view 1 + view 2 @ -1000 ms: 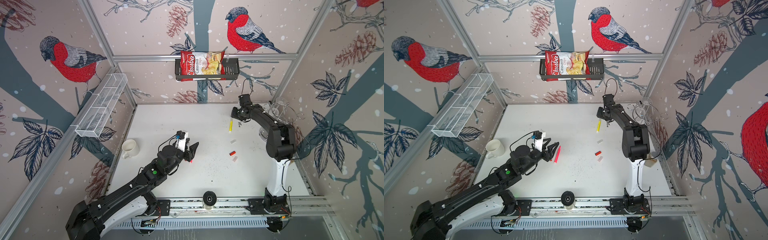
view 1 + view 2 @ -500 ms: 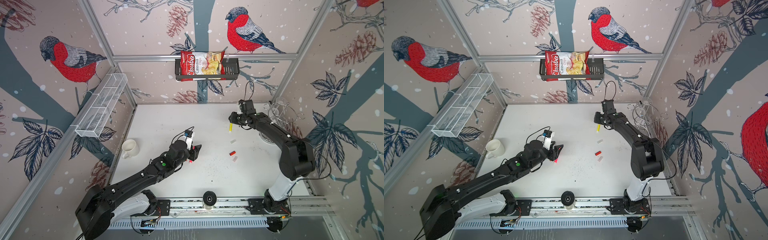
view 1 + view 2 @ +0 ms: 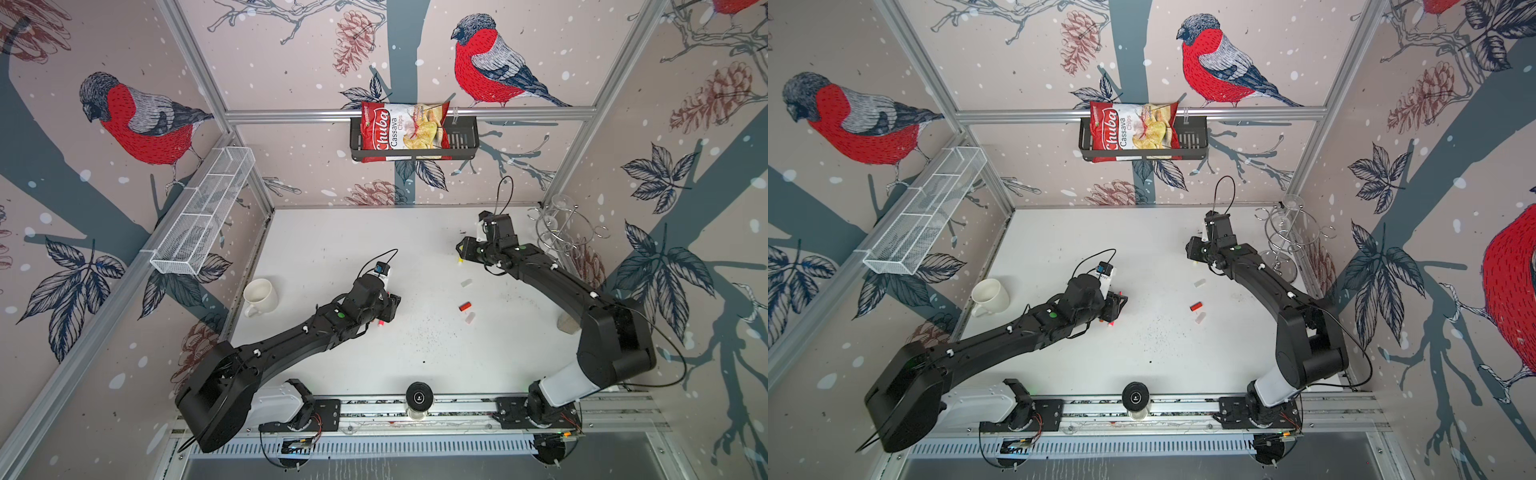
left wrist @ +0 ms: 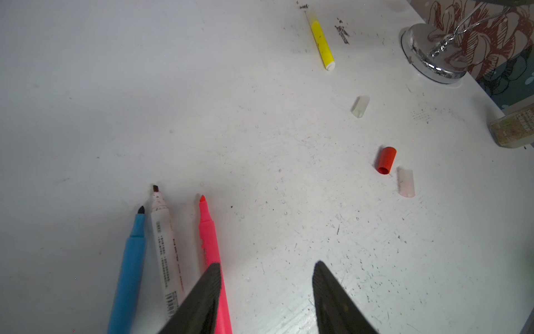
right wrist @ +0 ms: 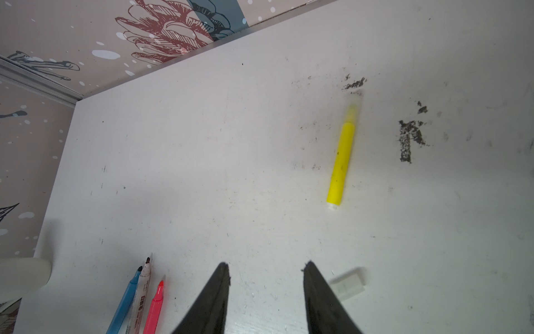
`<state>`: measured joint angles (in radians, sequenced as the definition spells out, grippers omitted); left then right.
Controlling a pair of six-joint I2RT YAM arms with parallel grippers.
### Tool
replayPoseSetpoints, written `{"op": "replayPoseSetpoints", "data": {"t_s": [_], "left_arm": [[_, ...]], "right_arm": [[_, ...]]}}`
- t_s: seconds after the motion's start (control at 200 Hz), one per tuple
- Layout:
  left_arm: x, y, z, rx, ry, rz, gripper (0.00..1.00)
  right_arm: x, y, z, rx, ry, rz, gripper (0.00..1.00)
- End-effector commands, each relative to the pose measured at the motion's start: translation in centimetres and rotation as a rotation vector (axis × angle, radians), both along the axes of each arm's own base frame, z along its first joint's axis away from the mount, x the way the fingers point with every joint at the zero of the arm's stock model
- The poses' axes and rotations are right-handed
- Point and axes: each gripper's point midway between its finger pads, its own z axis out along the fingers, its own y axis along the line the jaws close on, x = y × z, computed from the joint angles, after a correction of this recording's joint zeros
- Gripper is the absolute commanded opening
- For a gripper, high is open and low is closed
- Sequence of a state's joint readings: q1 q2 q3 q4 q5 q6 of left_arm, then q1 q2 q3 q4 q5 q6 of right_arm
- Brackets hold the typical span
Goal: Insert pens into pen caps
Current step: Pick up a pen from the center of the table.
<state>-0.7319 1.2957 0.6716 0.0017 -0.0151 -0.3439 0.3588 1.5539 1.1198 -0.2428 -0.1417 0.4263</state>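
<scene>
The left gripper (image 4: 266, 263) has its fingers moderately apart with only bare table (image 4: 260, 130) between them. It holds nothing, and one finger sits over the pink pen (image 4: 207, 240) rather than astride it. Close beside that pen lie the white pen (image 4: 166, 251) and the blue pen (image 4: 130, 266), all three uncapped. The right gripper (image 5: 266, 263) is also part open and empty, with a clear cap (image 5: 346, 282) just outside one finger and the yellow pen (image 5: 341, 162) ahead of it. In both top views, taking the back wall as twelve, the three pens sit under the left gripper near the table's middle. The red cap (image 3: 465, 306) and a second clear cap (image 3: 470, 318) lie at three o'clock from it, and the yellow pen lies at two o'clock. Closing the left fingers as they stand would likely pinch nothing, or roll the pink pen into its neighbours, because the pen is off-centre. The right fingers could flick the light clear cap away, since it lies outside the gap. Compared with a second ago, the left arm has stretched out and dropped low over the pens, fingers slightly narrower. The right arm has risen and drawn back, and its gripper now hides most of the yellow pen from above. The pens and caps have not moved.
</scene>
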Motion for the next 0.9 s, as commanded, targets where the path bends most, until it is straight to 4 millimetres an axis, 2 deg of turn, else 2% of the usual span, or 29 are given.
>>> {"op": "replayPoseSetpoints", "data": {"t_s": [0.0, 0.135, 0.28, 0.61, 0.896], "left_arm": [[-0.5, -0.3, -1.7, 0.026, 0.103, -0.008, 0.5], [-0.4, -0.3, -4.0, 0.108, 0.195, -0.002, 0.45], [-0.4, -0.2, -5.6, 0.151, 0.246, 0.008, 0.42], [-0.3, 1.2, -6.1, 0.203, 0.25, 0.063, 0.42], [-0.2, 1.8, -7.1, 0.251, 0.272, 0.087, 0.42]], "right_arm": [[-0.1, 0.1, 0.2, 0.035, -0.016, -0.011, 0.42], [-0.9, 0.2, -0.2, 0.057, -0.008, -0.004, 0.41], [-1.2, 0.1, -0.3, 0.064, -0.006, -0.005, 0.4], [-1.8, 0.2, -1.5, 0.079, 0.017, -0.003, 0.4], [-2.2, 0.1, -1.5, 0.077, 0.014, -0.002, 0.43]]}}
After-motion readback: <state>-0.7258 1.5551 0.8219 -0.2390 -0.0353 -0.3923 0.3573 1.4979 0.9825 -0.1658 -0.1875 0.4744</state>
